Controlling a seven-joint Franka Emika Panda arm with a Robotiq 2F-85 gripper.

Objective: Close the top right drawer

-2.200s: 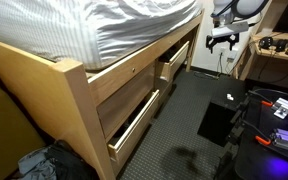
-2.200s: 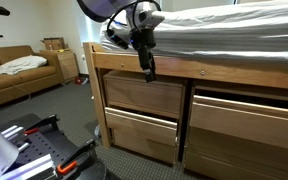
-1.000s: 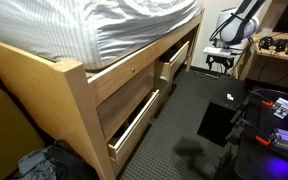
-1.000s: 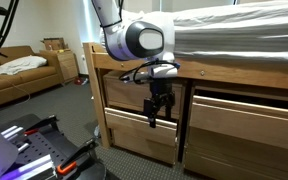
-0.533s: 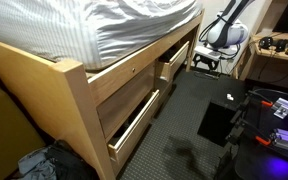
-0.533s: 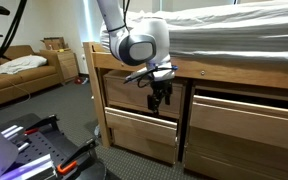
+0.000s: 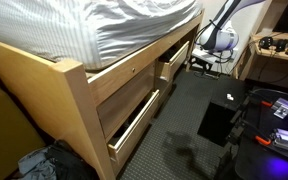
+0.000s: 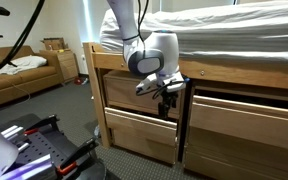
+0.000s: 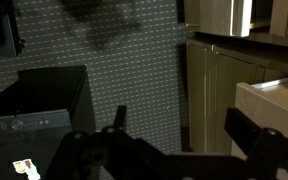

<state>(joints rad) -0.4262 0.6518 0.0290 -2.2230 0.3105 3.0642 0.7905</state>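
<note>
Grey carpet runs beside an oak bed frame. The closing is not yet done: the top right drawer stands pulled out, dark inside, just beside the gripper. The wrist view shows the jaws spread wide and gripping nothing. Whether they touch the drawer front, I cannot tell.

Holds the claw just beside the top right drawer. Reaches down in front of a striped mattress.
</note>
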